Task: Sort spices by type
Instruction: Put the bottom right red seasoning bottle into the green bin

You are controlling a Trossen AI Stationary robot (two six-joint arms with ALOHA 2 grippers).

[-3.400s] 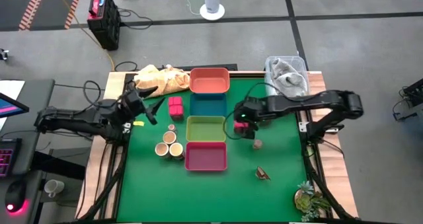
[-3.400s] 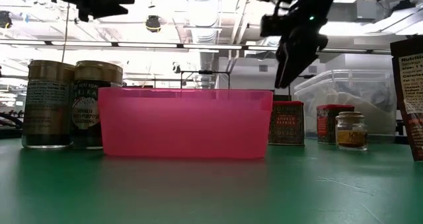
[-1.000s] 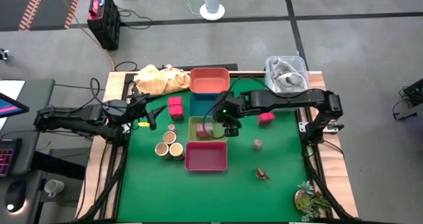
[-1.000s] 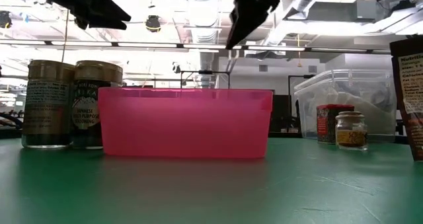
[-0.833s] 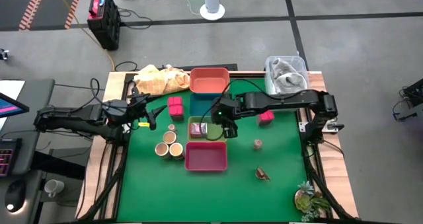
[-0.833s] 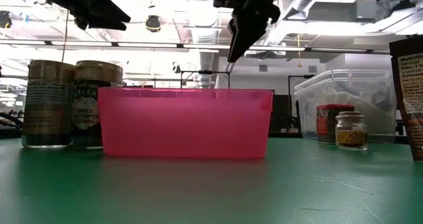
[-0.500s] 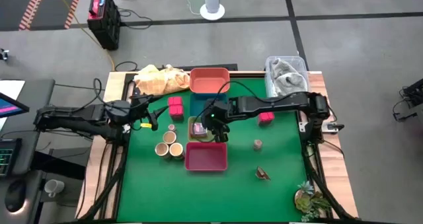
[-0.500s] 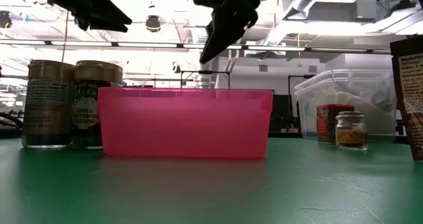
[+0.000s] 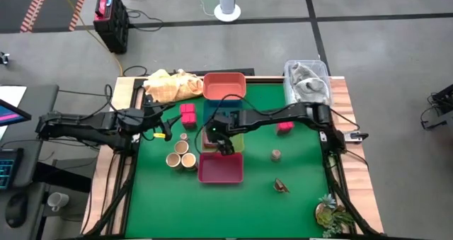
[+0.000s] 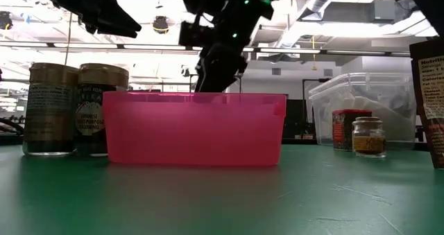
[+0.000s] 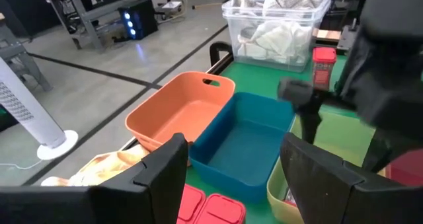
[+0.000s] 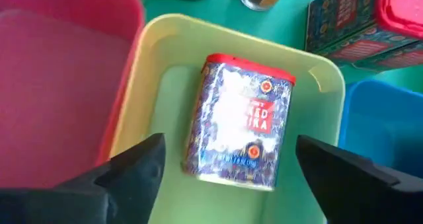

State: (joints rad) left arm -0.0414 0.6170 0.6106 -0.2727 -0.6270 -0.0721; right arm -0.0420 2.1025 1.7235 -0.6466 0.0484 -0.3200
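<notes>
My right gripper (image 12: 231, 187) is open and hovers over the yellow-green tray (image 12: 168, 49). It touches nothing. One blue-and-white spice tin (image 12: 238, 123) with a red lid lies flat on that tray's floor. In the high view the right gripper (image 9: 219, 137) covers this tray. Two pink blocks (image 9: 187, 114) stand left of the blue tray, and one more (image 9: 284, 127) stands on the mat to the right. Three tan tubs (image 9: 182, 156), two small knobs (image 9: 184, 136) (image 9: 275, 154) and the dark brown piece (image 9: 282, 187) rest on the mat. My left gripper (image 9: 164, 129) waits open near the table's left edge.
The trays stand in a column: orange (image 9: 224, 86), blue (image 9: 224, 111), yellow-green, then pink (image 9: 221, 168). A clear bin of cloth (image 9: 307, 83) sits at the far right corner, a yellow cloth (image 9: 168, 86) at the far left and a leafy sprig (image 9: 330, 213) at the near right.
My right gripper has moved toward the table's left and come lower, from the right side of the yellow-green tray to right over it. The blue-and-white tin has been put into that tray. My left gripper has crept slightly toward the trays.
</notes>
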